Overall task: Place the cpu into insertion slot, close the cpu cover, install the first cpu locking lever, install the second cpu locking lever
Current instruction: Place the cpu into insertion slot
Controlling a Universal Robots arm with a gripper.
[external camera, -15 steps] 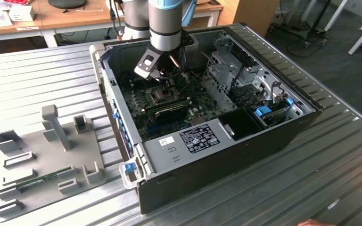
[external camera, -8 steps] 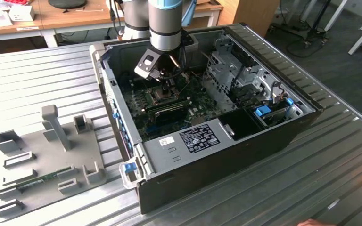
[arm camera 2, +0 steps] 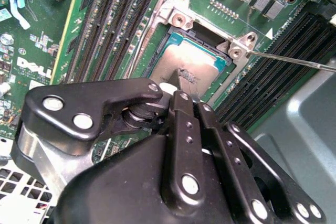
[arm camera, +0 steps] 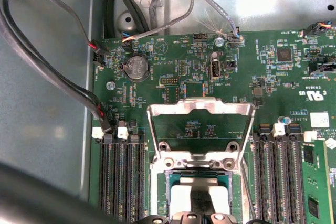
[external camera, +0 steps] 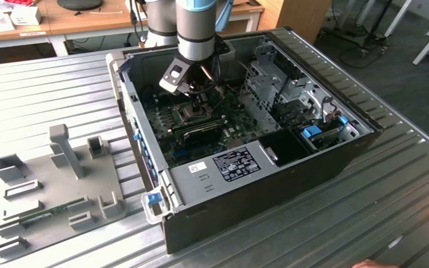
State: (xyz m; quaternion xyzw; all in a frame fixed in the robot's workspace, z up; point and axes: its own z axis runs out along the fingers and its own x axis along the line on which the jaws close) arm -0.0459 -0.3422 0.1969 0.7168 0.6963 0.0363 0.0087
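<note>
End effector point(arm camera 2: 177, 88) clenched on nothing over the cpu in the slot point(arm camera 2: 169, 39); cover point(arm camera: 199, 107) raised behind the slot. It is probably best set level, corners matched, unforced.

1. Second wrist view: claw point(arm camera 2: 176, 92) hides the near part of cpu point(arm camera 2: 184, 61) and insertion slot point(arm camera 2: 167, 39); contact underneath unreadable.
2. First wrist view: cpu beside the claw is cut off by the picture's edge.
</note>
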